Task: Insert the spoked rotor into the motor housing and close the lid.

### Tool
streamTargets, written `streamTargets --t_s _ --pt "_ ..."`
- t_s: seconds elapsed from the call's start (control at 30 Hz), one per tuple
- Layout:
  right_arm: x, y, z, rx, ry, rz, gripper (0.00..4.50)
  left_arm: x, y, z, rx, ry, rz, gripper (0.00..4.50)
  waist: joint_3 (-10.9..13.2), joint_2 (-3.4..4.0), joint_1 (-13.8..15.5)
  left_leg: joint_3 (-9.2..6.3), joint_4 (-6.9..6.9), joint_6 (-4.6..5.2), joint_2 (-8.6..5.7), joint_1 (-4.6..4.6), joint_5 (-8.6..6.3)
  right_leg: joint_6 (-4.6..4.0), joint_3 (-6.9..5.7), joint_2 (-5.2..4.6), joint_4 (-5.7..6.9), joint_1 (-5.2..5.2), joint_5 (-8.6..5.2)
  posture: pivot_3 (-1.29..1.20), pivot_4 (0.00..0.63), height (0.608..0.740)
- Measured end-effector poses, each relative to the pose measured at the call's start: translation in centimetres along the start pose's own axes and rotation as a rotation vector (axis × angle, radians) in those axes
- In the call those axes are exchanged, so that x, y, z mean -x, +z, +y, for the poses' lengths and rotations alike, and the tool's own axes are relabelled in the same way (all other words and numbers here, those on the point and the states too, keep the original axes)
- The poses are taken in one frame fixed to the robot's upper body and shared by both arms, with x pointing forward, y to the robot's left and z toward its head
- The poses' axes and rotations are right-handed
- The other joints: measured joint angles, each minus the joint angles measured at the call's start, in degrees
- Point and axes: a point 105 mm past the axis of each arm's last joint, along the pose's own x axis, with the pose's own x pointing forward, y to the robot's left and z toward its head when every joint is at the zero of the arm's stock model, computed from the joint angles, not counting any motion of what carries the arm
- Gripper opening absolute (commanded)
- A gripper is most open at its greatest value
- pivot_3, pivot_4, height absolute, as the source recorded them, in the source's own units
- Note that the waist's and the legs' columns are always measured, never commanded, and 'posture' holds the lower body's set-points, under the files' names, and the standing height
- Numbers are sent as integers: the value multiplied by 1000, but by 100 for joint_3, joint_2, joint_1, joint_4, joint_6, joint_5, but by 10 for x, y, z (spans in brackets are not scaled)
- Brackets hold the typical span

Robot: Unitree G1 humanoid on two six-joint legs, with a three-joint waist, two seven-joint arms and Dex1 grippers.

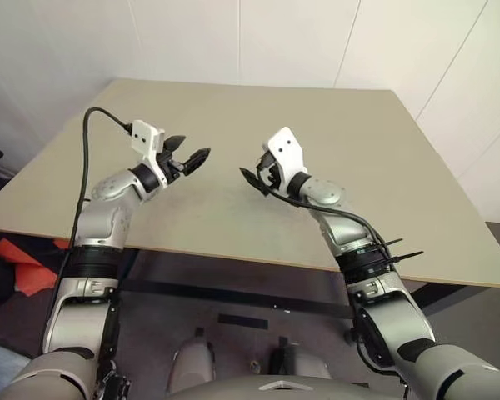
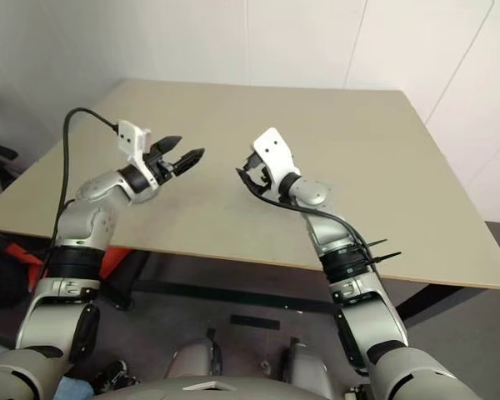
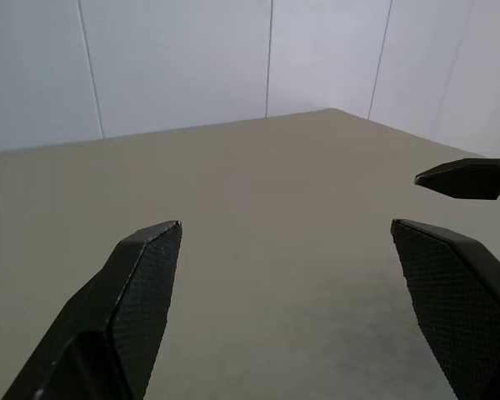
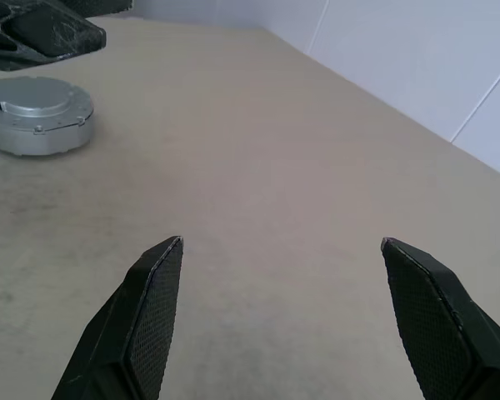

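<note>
A: What do the two hands do now?
B: Both are raised over the table (image 1: 417,208), tips turned to each other. The left gripper (image 1: 189,156) has its jaws spread wide and holds nothing. The right gripper (image 1: 256,176) is the same, released and empty. A gap stays between the two.
A: Where is the housing?
B: In the right wrist view a round silvery housing (image 4: 37,115) sits flat on the table, beyond the right fingers (image 4: 146,321) and off to one side, well apart from them. Its top looks closed by a smooth silvery cap with small screws around the rim.
A: Is any hand touching it?
B: No. The tip of the left gripper hangs nearer the camera than it in that view, above it, without contact.
A: And farther away?
B: The pale wall panels (image 3: 183,58) rise behind the table's far edge.
</note>
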Motion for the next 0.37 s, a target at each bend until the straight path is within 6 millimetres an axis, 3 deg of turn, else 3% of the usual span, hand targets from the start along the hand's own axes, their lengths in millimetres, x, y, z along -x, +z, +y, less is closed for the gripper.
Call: streamTargets --t_s 0.23,0.37 --pt "5 0 -20 83 -25 20 4332 -4 -5 -3 -34 25 19 4275 0 0 -5 -1 0 2 -1 5 -1 0 1 0 -1 7 0 0 0 740" --pt "4 -1 -19 99 -8 26 4332 -9 -14 -12 -29 17 25 4275 0 0 -20 -1 0 3 0 5 -1 0 1 0 -1 5 0 0 0 740"
